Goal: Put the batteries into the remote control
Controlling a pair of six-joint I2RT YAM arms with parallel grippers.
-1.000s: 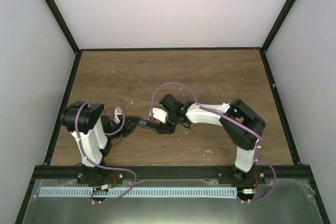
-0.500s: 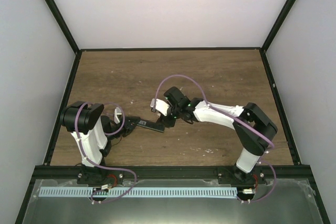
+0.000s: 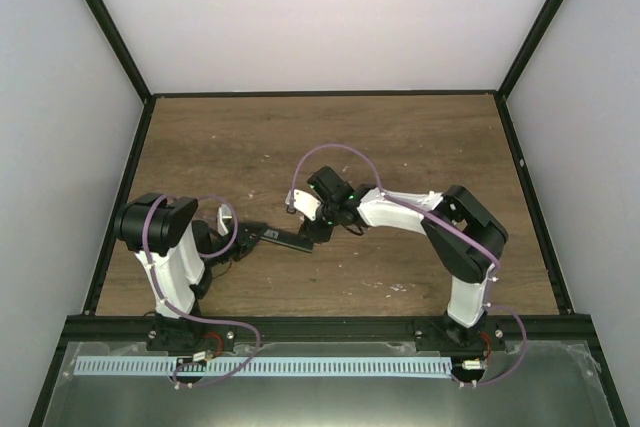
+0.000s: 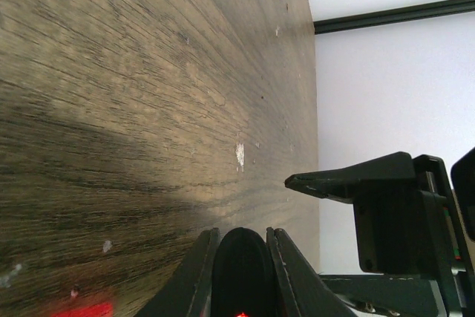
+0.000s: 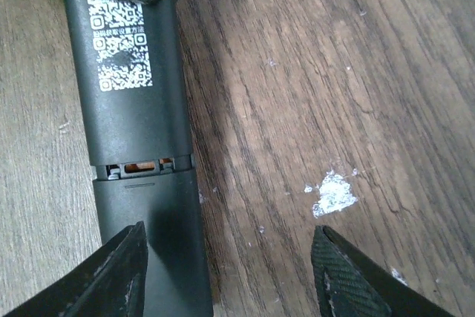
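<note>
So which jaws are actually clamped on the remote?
The left gripper: jaws shut on the remote control. The right gripper hangs over it, jaws open.

Scuffed wooden table (image 3: 400,147) enclosed by white walls (image 3: 320,17), black frame (image 3: 100,17).

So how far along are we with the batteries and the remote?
No loose batteries show. The slim black bar-shaped remote control shows its back, its sliding cover on but with a narrow gap. The left gripper clamps one end; the right gripper hangs open over the cover. Left, probably: pushing it shut.
</note>
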